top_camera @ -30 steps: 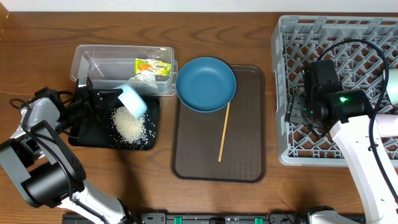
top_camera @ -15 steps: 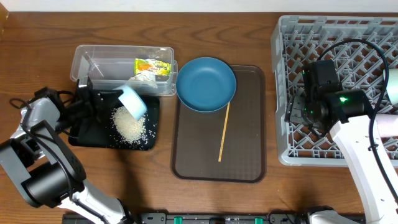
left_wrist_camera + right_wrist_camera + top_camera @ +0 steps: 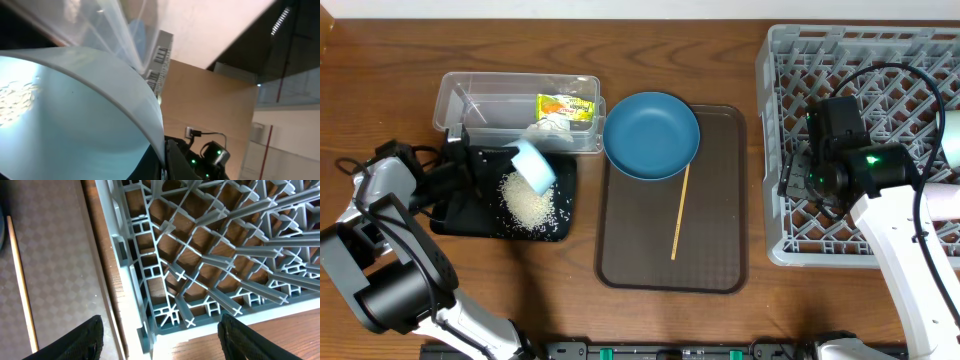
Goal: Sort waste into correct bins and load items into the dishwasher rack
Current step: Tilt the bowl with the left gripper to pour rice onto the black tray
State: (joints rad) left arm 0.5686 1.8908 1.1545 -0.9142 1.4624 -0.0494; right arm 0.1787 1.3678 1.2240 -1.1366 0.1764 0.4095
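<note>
Mint bowl (image 3: 533, 164) tipped over black tray (image 3: 455, 216), left gripper (image 3: 500, 157) clamped on rim. Clinging grains (image 3: 16, 99) may scatter past tray if swung away early. Right gripper (image 3: 160, 339) wide, empty.

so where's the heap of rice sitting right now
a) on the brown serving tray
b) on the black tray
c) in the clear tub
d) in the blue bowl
b: the rice heap lies on the black tray, just by the tilted small pale bowl.
</note>
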